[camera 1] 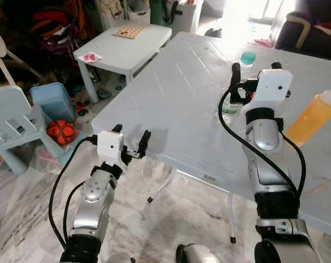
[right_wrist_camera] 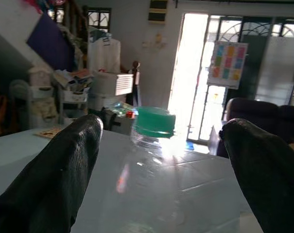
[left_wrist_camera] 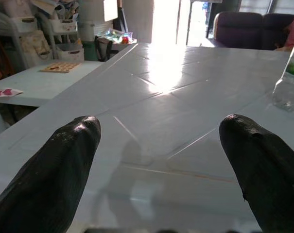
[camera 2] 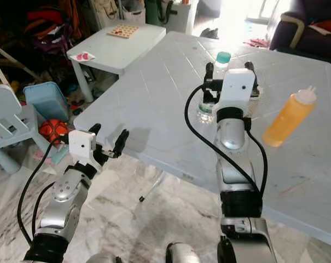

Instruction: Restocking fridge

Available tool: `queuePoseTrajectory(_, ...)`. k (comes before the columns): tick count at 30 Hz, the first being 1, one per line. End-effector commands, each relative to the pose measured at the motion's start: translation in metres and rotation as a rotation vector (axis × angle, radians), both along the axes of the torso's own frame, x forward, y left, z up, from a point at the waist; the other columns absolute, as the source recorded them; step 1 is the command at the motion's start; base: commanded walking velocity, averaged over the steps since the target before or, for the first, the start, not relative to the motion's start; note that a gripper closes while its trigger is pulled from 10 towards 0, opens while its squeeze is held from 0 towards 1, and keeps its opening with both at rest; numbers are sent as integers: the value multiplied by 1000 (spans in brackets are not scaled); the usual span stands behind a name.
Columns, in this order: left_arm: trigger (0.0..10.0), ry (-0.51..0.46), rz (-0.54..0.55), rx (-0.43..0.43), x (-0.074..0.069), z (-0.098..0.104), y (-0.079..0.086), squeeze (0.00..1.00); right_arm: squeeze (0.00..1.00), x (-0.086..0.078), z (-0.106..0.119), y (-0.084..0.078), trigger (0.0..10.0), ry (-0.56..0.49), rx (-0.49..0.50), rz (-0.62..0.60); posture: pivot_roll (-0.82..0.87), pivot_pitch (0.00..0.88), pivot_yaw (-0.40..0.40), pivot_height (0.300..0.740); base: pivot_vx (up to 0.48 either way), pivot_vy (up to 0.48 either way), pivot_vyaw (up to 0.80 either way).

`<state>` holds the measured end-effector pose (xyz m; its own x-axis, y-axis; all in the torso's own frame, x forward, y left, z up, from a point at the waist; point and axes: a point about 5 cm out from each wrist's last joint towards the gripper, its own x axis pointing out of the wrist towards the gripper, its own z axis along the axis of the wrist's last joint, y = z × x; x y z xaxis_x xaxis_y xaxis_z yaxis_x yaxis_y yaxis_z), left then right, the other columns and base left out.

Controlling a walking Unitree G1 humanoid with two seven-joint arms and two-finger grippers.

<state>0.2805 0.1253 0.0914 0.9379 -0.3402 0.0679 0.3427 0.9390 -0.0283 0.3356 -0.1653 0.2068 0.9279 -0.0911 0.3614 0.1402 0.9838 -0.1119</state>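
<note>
A big white table stands on a marble floor. A small white table is beside it. Strong light comes through a doorway near a dark sofa.

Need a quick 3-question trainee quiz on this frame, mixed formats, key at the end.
1. True or false: the right gripper has its fingers shut on the water bottle.
2. Which thing stands to the robot's right of the water bottle on the white table? A) orange sauce bottle B) red ball C) blue bin
3. Fill in: the left gripper hangs open at the table's near ____.

Key: 1 false, the fingers are spread on either side of the green-capped bottle; 2 A; 3 edge.
</note>
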Motion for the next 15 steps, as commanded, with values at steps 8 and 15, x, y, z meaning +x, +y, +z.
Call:
queuePoseTrajectory(8, 10000, 12, -8, 17, -3, 0, 2, 0, 0, 11, 9, -3, 10000, -4, 14, -5, 82, 69, 23, 740, 0, 0, 0)
queuePoseTrajectory(15, 10000, 17, -10, 22, -4, -1, 3, 0, 0, 21, 13, -11, 10000, 6, 35, -25, 89, 73, 23, 740, 0, 0, 0)
